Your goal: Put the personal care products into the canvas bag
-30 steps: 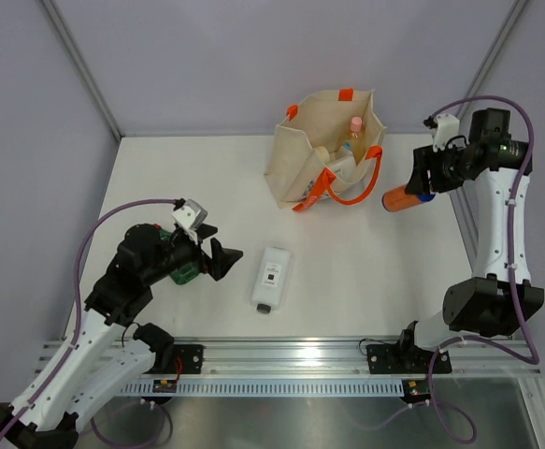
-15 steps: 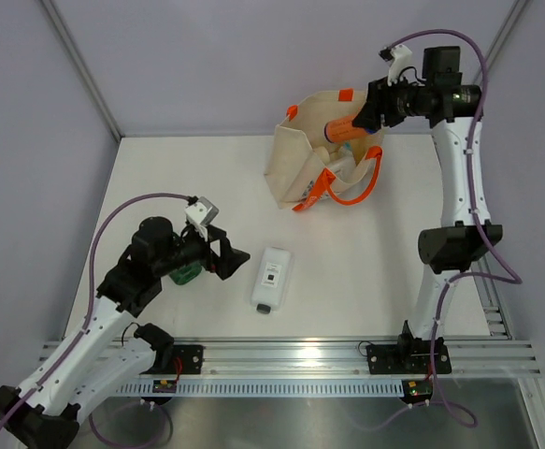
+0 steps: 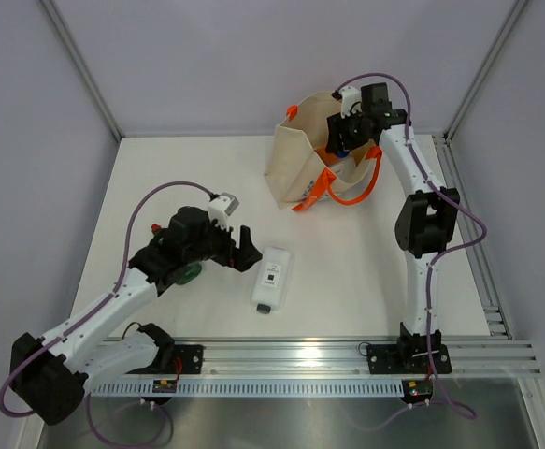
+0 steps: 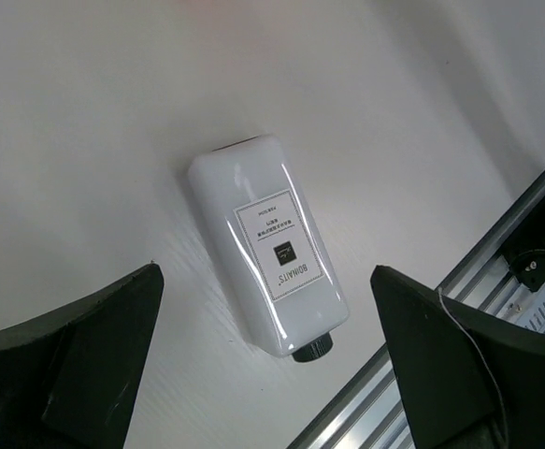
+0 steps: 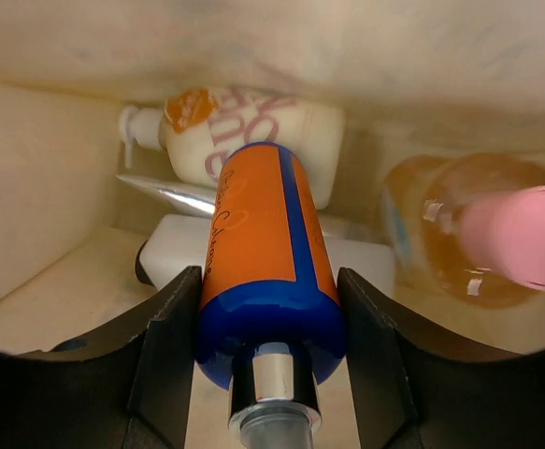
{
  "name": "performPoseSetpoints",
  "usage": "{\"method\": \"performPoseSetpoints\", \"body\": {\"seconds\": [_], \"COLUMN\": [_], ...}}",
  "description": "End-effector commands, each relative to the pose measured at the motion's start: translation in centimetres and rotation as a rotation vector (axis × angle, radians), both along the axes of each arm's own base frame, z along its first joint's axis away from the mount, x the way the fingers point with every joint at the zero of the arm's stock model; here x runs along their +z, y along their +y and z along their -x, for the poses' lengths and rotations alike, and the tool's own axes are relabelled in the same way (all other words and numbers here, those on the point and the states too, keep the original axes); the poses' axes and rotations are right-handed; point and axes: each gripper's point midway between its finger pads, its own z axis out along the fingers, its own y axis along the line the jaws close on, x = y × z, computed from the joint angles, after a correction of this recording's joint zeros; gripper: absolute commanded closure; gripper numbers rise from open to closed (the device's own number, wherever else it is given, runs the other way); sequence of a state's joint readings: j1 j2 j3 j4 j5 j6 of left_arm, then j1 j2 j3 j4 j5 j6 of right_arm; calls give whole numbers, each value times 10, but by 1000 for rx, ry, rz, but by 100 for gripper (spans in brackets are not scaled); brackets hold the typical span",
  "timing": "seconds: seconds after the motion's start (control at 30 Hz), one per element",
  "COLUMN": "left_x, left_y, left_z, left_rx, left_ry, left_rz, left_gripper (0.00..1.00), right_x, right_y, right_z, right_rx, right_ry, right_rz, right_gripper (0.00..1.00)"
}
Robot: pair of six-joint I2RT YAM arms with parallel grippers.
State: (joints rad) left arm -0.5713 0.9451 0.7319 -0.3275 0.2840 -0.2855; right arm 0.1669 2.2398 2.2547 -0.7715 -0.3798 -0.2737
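Observation:
The canvas bag (image 3: 300, 154) stands open at the back of the table. My right gripper (image 3: 344, 131) reaches into its mouth, shut on the orange blue-capped bottle (image 5: 265, 243). Inside the bag (image 5: 38, 187) lie the beige bottle (image 5: 281, 126), the silver tube (image 5: 171, 195), a white bottle (image 5: 183, 253) and the tan pink-capped bottle (image 5: 459, 238). The other white bottle (image 3: 271, 278) lies flat on the table, and it also shows in the left wrist view (image 4: 267, 257). My left gripper (image 3: 245, 251) is open just left of it. The green bottle (image 3: 191, 272) is mostly hidden under my left arm.
An aluminium rail (image 3: 291, 355) runs along the near table edge, close to the white bottle's cap (image 4: 311, 351). The bag's orange handles (image 3: 351, 187) hang over its front side. Enclosure walls stand at the back and both sides.
My right arm swung the orange bottle from beside the bag over and down into its mouth. My left gripper moved right, closer to the white bottle on the table.

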Motion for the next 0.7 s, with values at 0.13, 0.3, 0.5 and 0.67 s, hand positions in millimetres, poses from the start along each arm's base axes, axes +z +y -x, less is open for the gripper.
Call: {"method": "performPoseSetpoints", "body": {"seconds": [0.13,0.3,0.5,0.67], "left_x": [-31,-44,-57,-86], "left_y": [-1,-20,-29,-40], "left_z": [-26,-20,-28,-23], "left_rx": [223,185,215,189], "left_ry": [45,35,33,106], "left_rz": [-195,-236,-393,-507], "left_gripper": [1,1,1,1], "right_x": [61,113,193,178], "right_y": [9,6,-8,-29], "right_z": [-12,20,104,180], "right_rx": [-32,-14,36,108], "right_ry": [-188,-238,-306,-230], "right_rz": [26,-6,-121,-234], "right_gripper": [3,1,0,1]}}
